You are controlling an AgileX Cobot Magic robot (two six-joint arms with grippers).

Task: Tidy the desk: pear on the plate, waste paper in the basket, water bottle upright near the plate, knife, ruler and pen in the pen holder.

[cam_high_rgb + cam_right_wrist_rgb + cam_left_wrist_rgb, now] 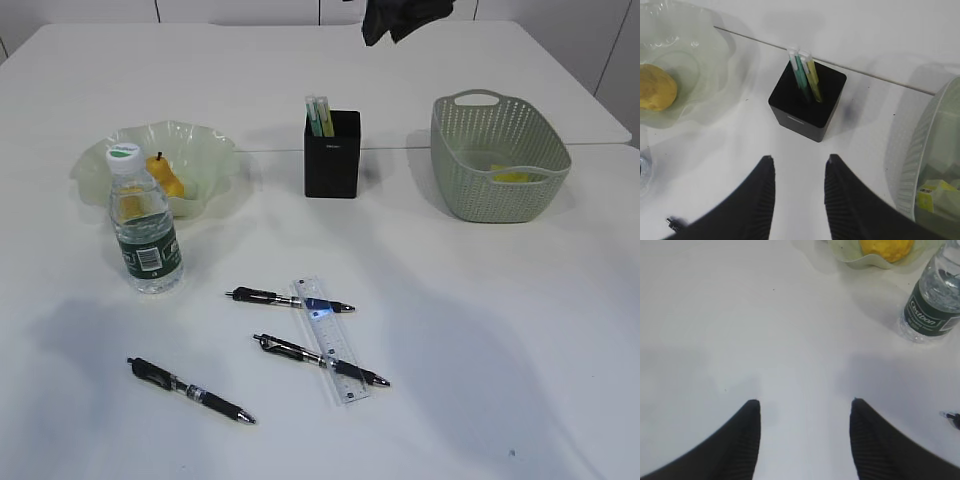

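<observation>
Desk (480,330) white; basket (497,155) far right, yellow paper inside; plate (205,150) far left, pear (166,178) in it, stem up; water bottle (143,222) upright just beside plate's near rim; pen holder (332,155) centre back; ruler (331,338) flat near front centre, long axis far-left to near-right, across two pens; left gripper (805,407) open, empty; right gripper (798,162) jaws apart, empty.

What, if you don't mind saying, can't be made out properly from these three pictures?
- Both arms: the exterior view shows only a dark scrap at the top edge, so their poses are unknown.
- Bottle: top cut off by the left wrist view's edge.
- Yellow scrap in the basket: half hidden behind the wall in the exterior view, cut off in the right wrist view.
- Green items in the pen holder: only the tops show; a knife cannot be confirmed.
- Ruler: markings too small to read.
</observation>
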